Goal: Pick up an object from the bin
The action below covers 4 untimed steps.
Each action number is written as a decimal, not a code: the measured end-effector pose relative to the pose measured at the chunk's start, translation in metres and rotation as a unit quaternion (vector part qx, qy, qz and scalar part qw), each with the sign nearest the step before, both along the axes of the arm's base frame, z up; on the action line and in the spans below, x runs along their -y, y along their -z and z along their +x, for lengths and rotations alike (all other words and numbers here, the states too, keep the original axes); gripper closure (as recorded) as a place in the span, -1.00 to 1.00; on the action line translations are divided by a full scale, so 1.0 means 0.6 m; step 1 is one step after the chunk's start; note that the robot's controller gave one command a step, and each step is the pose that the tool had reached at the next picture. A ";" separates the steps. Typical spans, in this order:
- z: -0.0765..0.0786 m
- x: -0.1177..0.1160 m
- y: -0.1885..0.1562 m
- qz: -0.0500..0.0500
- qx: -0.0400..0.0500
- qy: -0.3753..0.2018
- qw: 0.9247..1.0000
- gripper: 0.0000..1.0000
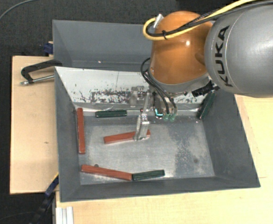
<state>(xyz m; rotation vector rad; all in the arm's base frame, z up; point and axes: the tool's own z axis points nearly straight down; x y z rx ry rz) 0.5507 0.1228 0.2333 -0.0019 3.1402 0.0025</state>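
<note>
The hand [142, 132] is down on the floor of the bin [232, 143], at the right end of a short red-brown stick [121, 138] that lies flat near the middle. From where I stand its tip looks to touch that end or sit just over it. Whether it is clenched or released I cannot tell; the metal there is one narrow pale shape.

I would call this the grasping step, with nothing lifted. Next the hand needs a firm closure across the stick's width, then a straight rise clear of the walls.

The orange cover [178, 45] on the wrist hides much of the bin's far right. A dark green stick [205, 105] leans at the right wall, partly hidden by the arm. Well apart lie another green stick [111, 114] at the far side, a red stick [81, 129] along the left wall, and a red and green pair [122, 174] end to end at the near edge.
</note>
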 end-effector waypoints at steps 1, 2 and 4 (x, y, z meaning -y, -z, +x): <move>0.067 -0.053 0.027 0.000 0.003 -0.129 0.992 -1.00; 0.055 0.038 0.279 -0.001 -0.004 -0.178 0.984 -1.00; 0.061 0.037 0.029 -0.001 0.007 -0.209 0.978 1.00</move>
